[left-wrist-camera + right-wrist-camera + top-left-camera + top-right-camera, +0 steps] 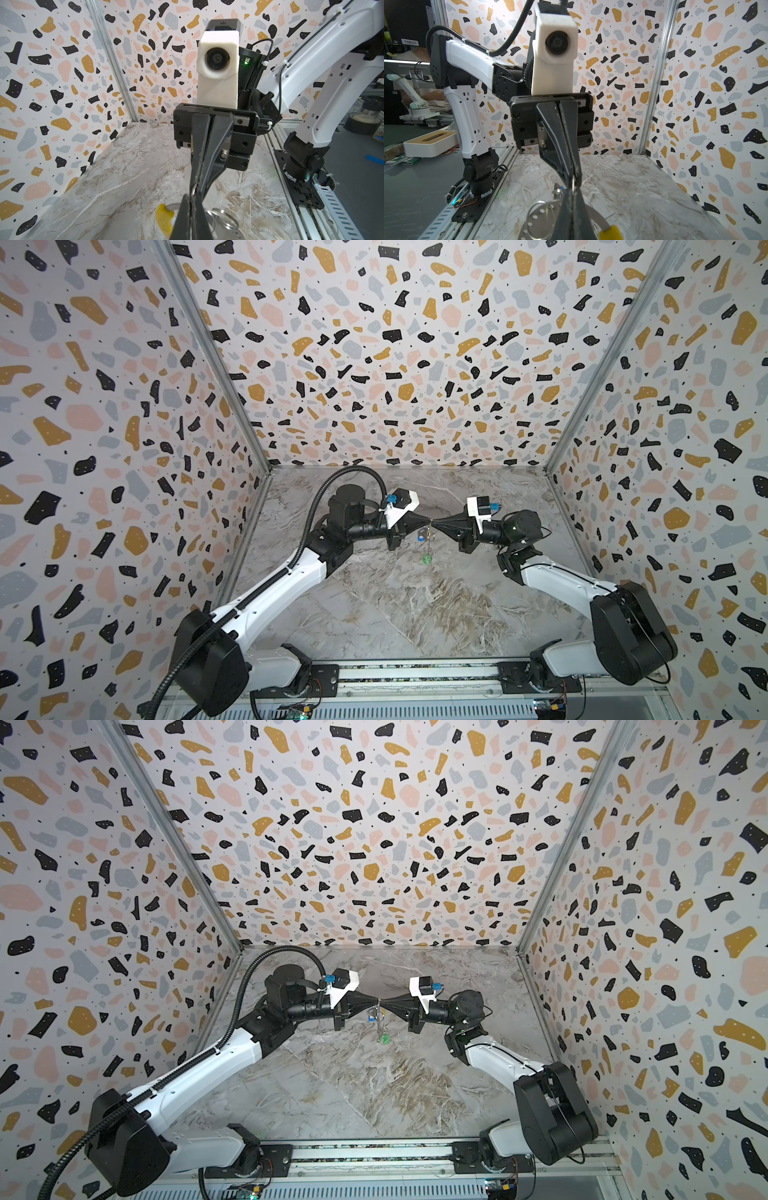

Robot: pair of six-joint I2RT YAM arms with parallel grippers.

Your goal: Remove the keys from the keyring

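- Nearest the camera head, the mounting rail carried both arm bases, with the marble table stretching away behind it.
- Over mid-table, the left gripper and the right gripper met tip to tip. Each lay roughly level, its fingers pressed together on the thin wire of the keyring.
- The keyring hung below that pinch and was edge-on in both top views. Its long axis ran straight down from the tips toward the table.
- The blue-tagged key dangled just beside the ring, under the left gripper's tip.
- The green-tagged key hung at the ring's lowest end. It hung clear of the table.
- In the left wrist view, the yellow sleeve sat on the ring's arc beside the closed fingers.
- Farthest back stood the terrazzo-patterned wall.
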